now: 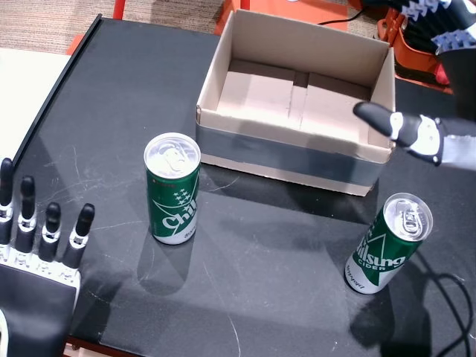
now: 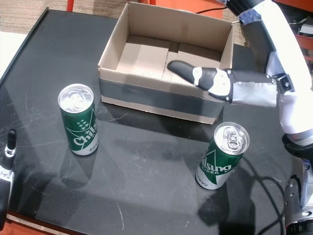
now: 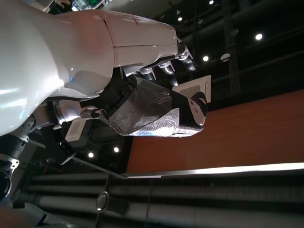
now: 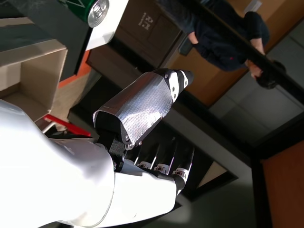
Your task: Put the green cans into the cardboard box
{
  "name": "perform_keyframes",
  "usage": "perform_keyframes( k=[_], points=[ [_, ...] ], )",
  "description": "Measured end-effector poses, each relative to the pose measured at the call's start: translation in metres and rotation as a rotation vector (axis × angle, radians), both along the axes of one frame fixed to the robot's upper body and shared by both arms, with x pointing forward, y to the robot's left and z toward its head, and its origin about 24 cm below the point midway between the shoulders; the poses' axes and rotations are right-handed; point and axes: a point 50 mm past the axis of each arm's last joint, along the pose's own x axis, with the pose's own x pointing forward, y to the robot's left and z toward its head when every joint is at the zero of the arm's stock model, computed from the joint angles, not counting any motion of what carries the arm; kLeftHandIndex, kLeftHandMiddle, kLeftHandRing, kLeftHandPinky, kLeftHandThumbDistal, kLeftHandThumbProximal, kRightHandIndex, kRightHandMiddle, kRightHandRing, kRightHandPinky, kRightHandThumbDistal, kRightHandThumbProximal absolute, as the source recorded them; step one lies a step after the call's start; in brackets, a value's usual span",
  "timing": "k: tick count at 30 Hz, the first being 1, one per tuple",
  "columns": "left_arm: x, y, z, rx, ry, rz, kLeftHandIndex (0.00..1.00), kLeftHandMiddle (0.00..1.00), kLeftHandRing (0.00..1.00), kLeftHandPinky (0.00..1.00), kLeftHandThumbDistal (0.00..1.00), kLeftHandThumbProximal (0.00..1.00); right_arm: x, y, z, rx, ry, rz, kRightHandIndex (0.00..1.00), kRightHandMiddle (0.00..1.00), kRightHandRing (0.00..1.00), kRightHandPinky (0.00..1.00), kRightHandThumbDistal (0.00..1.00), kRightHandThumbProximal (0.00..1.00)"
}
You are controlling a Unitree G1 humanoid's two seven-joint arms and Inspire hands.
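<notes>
I see two green cans standing up on the black table [image 1: 282, 297], and none is in the cardboard box [image 1: 297, 56] yet. One can [image 1: 172, 188] is near the front left corner of the box, and the other can [image 2: 222, 155] is near its front right corner. My left hand [image 1: 37, 256] is raised above the table's near edge, fingers spread, holding nothing. My right hand [image 2: 215, 84] hangs over the front of the box, also empty with fingers loose. I think the cans are smooth, round and slippery, so I should wrap my fingers around the middle of the side. If they are empty, they may dent.
</notes>
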Motion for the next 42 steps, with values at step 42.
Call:
perform_keyframes(
  k=[42],
  points=[
    [-0.003, 0.014, 0.002, -0.011, -0.022, -0.014, 0.84, 0.76, 0.85, 0.94, 0.46, 0.37, -0.045, -0.059, -0.129, -0.051, 0.568, -0.229, 0.87, 0.86, 0.85, 0.88, 1.00, 0.57]
  ],
)
